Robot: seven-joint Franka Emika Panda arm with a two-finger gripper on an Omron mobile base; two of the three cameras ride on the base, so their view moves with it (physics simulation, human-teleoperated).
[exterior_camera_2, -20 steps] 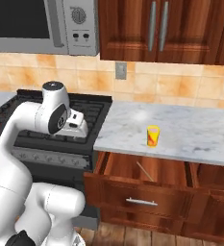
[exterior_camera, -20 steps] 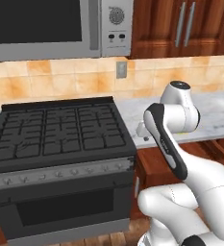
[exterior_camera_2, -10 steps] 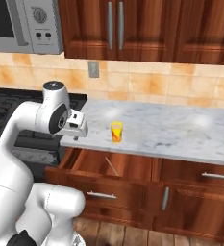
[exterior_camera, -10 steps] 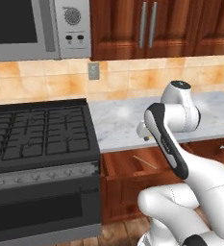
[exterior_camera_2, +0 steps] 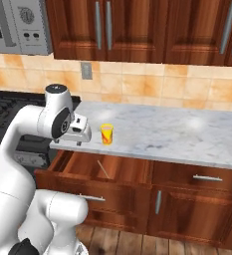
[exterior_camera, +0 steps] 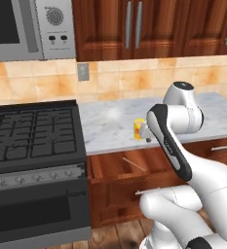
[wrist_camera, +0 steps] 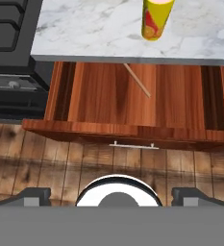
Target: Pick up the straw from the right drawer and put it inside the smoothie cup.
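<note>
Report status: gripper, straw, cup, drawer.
Gripper open, empty, high above the floor before the right drawer. Drawer open; straw lying loose inside. Smoothie cup upright on counter behind. Nothing between gripper and straw.

A: How's the light?
B: Even and bright, soft throughout. A pale sheen sits on the marble counter [exterior_camera: 110,116] left of the smoothie cup [exterior_camera: 140,129].
A: Shadows?
B: Faint; darker inside the right drawer [wrist_camera: 132,96] under the counter's edge. Rendering looks slightly coarse.
</note>
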